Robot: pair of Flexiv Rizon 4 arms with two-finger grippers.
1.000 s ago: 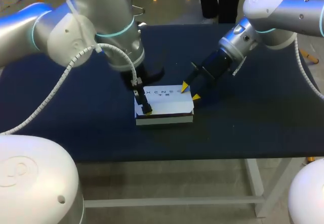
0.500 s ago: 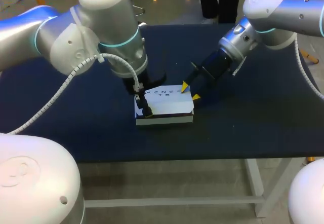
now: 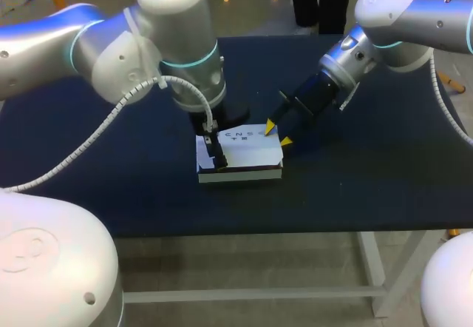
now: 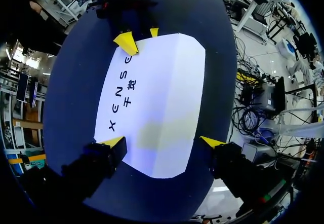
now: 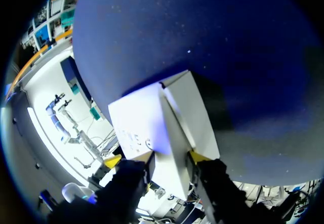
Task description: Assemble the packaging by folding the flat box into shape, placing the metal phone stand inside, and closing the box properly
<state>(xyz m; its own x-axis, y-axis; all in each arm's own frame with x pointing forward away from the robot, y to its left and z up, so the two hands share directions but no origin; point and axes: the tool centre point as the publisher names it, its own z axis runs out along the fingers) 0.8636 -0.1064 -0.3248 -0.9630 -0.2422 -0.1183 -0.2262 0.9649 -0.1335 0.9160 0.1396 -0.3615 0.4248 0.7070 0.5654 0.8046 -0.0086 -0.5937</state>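
The white box (image 3: 244,155) lies folded up on the dark table, lid side up with black print. My left gripper (image 3: 214,149) hangs over its left end. In the left wrist view this gripper (image 4: 163,143) is open wide and straddles the near end of the box (image 4: 157,102), one fingertip (image 4: 212,142) a little clear of the edge. My right gripper (image 3: 277,134) is at the box's right end. In the right wrist view it (image 5: 153,158) is part open and straddles the end panel of the box (image 5: 169,133). The metal phone stand is not in sight.
The dark blue table top (image 3: 355,179) has bare cloth around the box on all sides. Its front edge (image 3: 295,231) runs just below the box. My right gripper's yellow fingertips (image 4: 126,42) show at the box's far end in the left wrist view.
My left arm has swung to the right and now stands more squarely over the box's left end. The right arm and the box have kept still.
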